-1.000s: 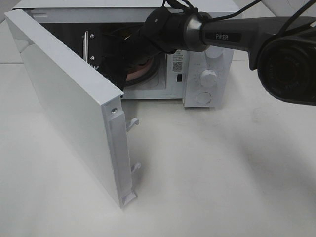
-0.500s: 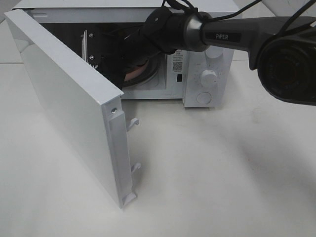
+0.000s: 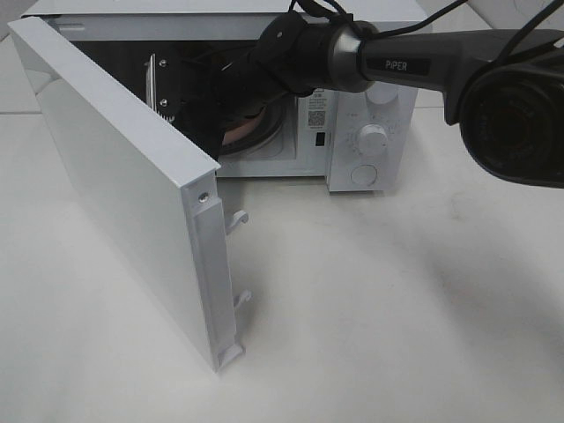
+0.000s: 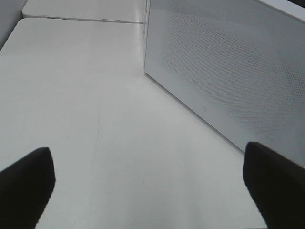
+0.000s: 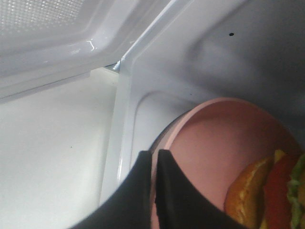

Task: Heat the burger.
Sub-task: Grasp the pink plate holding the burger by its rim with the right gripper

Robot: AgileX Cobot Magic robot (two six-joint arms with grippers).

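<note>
The burger [image 5: 267, 191], with orange-brown bun, red tomato and green lettuce, lies on a pink plate [image 5: 224, 143] inside the white microwave [image 3: 366, 167]. My right gripper [image 5: 156, 164] is shut on the plate's rim, inside the cavity. In the exterior high view the right arm [image 3: 397, 62] reaches into the cavity and hides the burger; only an edge of the pink plate [image 3: 251, 132] shows. My left gripper [image 4: 152, 191] is open and empty above the bare table, beside a white panel of the microwave [image 4: 228, 71].
The microwave door [image 3: 123, 176] stands wide open, swung out to the left towards the table's front, with two latch hooks [image 3: 238, 220] on its edge. The control knobs [image 3: 372, 139] are on the microwave's right. The white table [image 3: 397, 308] stretches in front.
The right arm's wrist has shifted slightly deeper into the microwave cavity, and a little less of the pink plate shows. The door has not moved.
</note>
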